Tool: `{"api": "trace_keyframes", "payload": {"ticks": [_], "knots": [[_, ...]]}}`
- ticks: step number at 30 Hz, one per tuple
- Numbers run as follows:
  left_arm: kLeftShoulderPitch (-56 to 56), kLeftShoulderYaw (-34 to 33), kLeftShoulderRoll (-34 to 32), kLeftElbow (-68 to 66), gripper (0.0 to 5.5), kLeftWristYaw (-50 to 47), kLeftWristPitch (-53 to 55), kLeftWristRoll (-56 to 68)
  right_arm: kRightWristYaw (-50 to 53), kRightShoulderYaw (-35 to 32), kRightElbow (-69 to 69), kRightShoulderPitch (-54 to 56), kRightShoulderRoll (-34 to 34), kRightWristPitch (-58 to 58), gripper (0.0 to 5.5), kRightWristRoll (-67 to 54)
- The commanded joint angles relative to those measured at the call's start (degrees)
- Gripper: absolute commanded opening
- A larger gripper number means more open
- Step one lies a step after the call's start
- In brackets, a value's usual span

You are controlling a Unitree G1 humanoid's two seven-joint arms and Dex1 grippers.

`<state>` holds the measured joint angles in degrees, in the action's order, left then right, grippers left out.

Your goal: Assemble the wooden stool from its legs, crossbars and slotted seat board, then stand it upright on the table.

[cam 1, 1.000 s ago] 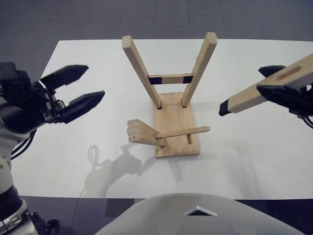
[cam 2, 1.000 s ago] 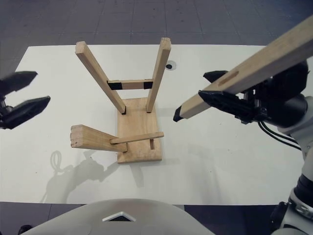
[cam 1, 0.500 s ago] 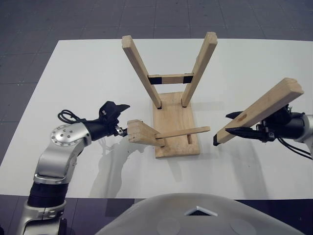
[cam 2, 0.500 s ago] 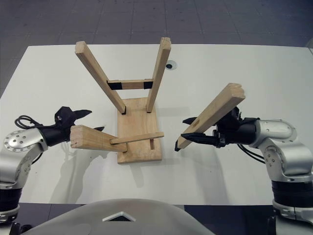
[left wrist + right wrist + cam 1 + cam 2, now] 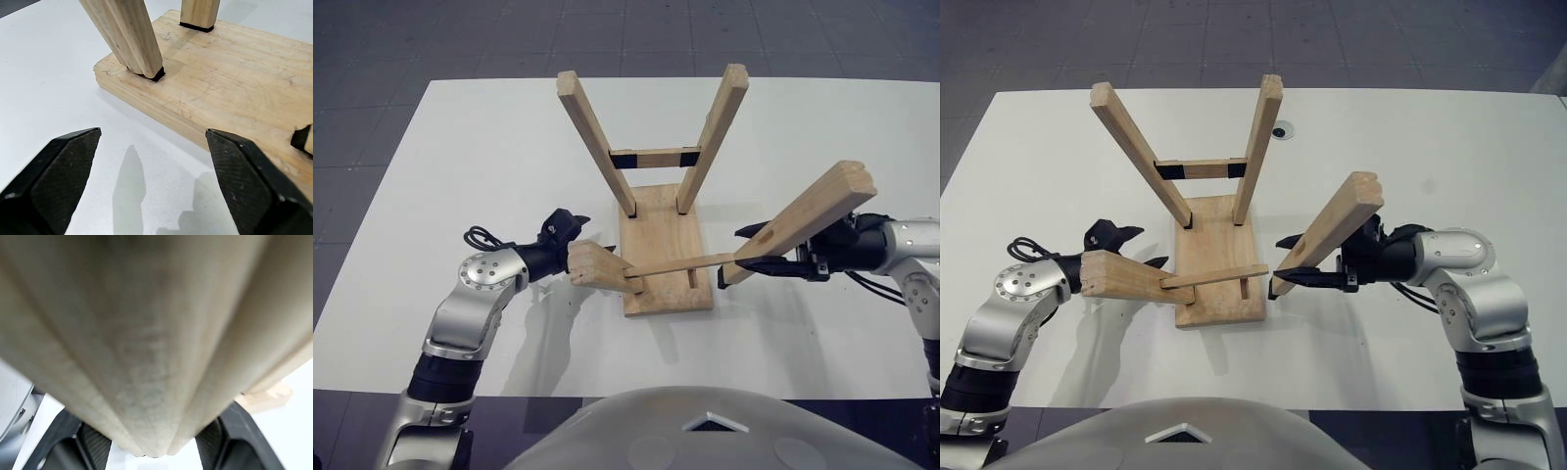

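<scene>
Seat board (image 5: 666, 235) mid surface (image 5: 480, 137), fourth leg (image 5: 803, 223) clamped in my right jaws at its 3 o'clock | left jaws wide by tilted leg (image 5: 599, 266), 9 o'clock | risk: I reckon shoving the loose crossbar (image 5: 685, 264) topples that leg.

Seat board (image 5: 661, 235): 2 legs (image 5: 597, 147) rear, leaning leg (image 5: 595, 266) left, held leg (image 5: 818, 206) right.

open gap between upright legs (image 5: 597, 147) above crossbar (image 5: 654, 157), leaning leg (image 5: 597, 266) blocks seat board's (image 5: 664, 230) front

Likely a robotics lab or test room, plain white table (image 5: 489, 147), dark grey tiled floor (image 5: 460, 39) around it
</scene>
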<state>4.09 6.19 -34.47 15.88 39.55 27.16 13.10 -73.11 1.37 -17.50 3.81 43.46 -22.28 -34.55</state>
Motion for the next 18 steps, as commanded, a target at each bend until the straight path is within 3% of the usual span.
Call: {"api": "trace_keyframes", "payload": {"ticks": [1,18], "knots": [[-0.46,0.49,0.30,0.64,3.98,-0.20,0.78,-0.37,0.79,0.88,-1.45,0.48,-1.18,1.44,2.03,0.63],[-0.54,1.65,-0.14,0.50,3.98,0.91,-0.27,-0.87,-0.07,4.55,4.29,-2.69,-10.08,21.44,2.03,6.51]]}}
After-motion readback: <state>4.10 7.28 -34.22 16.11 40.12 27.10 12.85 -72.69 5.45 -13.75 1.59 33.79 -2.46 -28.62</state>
